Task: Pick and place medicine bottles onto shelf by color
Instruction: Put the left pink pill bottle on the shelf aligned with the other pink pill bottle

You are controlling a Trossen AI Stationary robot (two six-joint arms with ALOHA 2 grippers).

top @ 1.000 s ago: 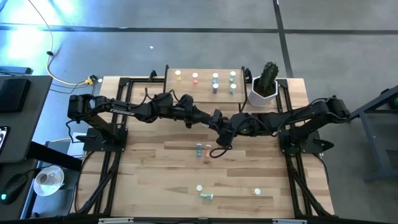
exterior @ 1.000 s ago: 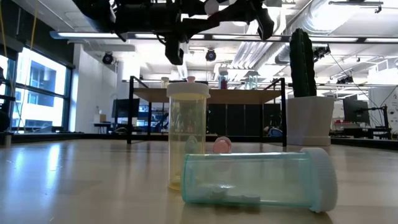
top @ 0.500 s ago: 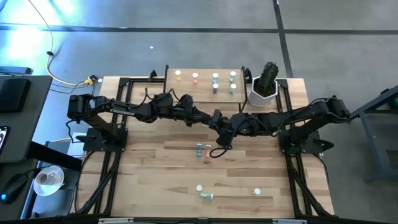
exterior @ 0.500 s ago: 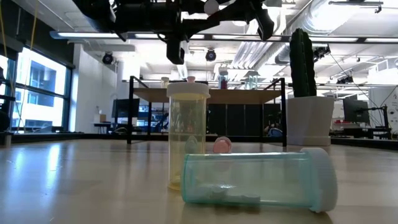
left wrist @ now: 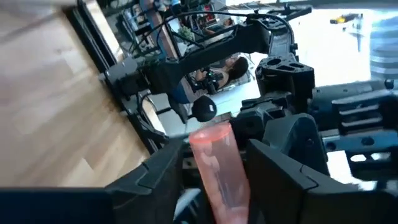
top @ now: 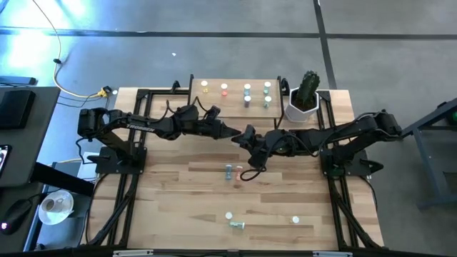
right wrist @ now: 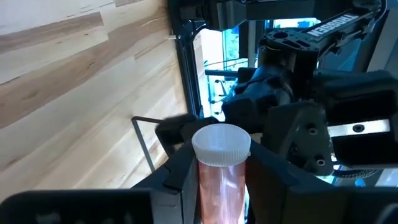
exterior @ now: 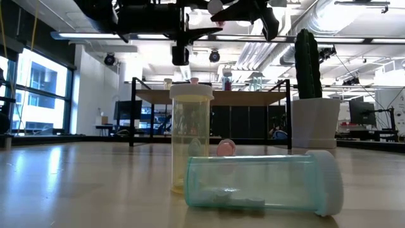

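Space shows on either side of the pink bottle (left wrist: 214,171) in the left wrist view: the left end effector (top: 230,133) hangs above the middle of the counter (top: 178,207) with its fingers spread, released and clear of the bottle's sides. Just to its right, the right end effector (top: 246,135) is clenched on that same bottle, gripping the body below the white cap (right wrist: 221,144), with the cap pointing outward past the fingertips. The bottle is in the air, well short of the shelf (top: 235,103) at the back.

It looks like a light, stiff plastic cylinder with a smooth wall, so it would likely slip or pivot under a loose pinch. Mid-body across the round wall seems the best hold, keeping the base free for setting it upright.
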